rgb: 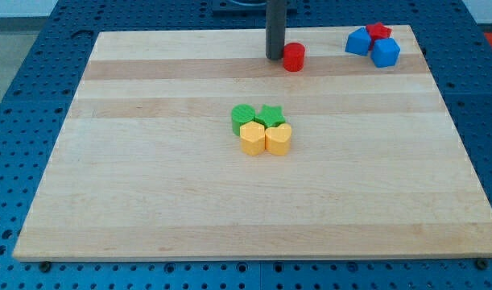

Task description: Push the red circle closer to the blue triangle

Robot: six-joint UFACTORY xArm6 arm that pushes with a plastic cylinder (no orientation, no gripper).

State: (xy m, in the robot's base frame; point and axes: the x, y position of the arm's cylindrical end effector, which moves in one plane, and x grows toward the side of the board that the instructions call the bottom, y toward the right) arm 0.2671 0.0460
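The red circle (293, 57) is a short red cylinder near the view's top, a little right of centre. My tip (275, 56) stands just to its left, touching or nearly touching it. The blue triangle (358, 41) sits at the view's top right, well to the right of the red circle. It is packed against a red block (378, 31) and a second blue block (386, 52).
A tight cluster sits mid-board: a green block (243, 116), a green star (270, 115), a yellow hexagon-like block (252, 138) and a yellow heart-like block (279, 138). The wooden board (149, 177) lies on a blue perforated table (20, 97).
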